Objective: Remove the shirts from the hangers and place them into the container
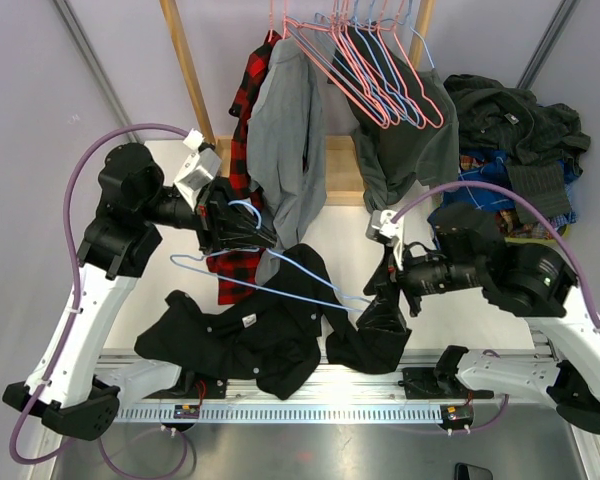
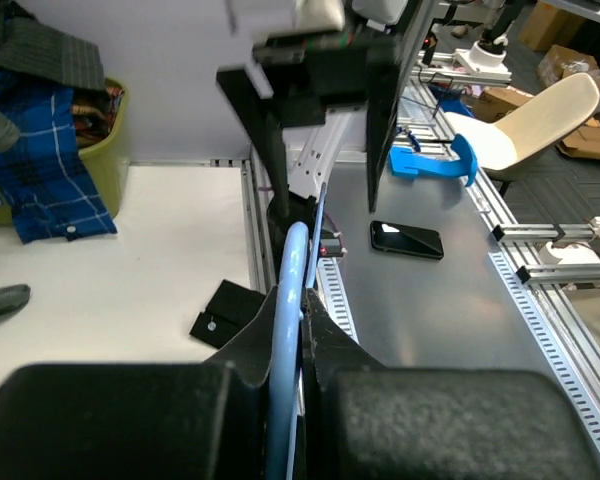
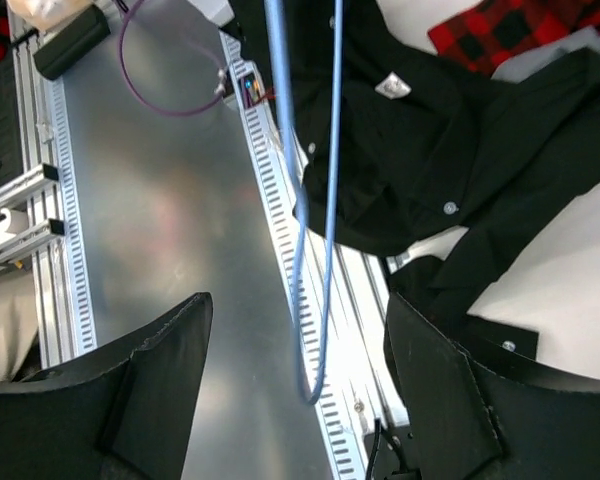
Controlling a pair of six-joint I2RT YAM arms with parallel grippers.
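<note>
Currently held item: light blue hanger (image 2: 290, 280), its wire pinched edge-on between the left fingers.
Left gripper (image 1: 245, 228): closed tight on the hook end of the light blue hanger, above the table (image 1: 160, 200).
Right gripper (image 3: 300, 330): fingers spread wide, nothing gripped; the far corner of the light blue hanger hangs in the gap between them.
Black shirt (image 1: 245, 340): crumpled on the table at the near edge, lying under the light blue hanger; one sleeve bunches below the right gripper.
Grey shirt (image 1: 285, 140): hanging from the wooden rack (image 1: 185, 60).
Plaid shirt (image 1: 245, 100): hanging just left of the grey shirt.
Spare hangers (image 1: 380, 70): pink and blue, bunched on the rack.
Tub (image 2: 108, 160): yellow-green, at the far right of the table, heaped with clothes (image 1: 520, 130).
</note>
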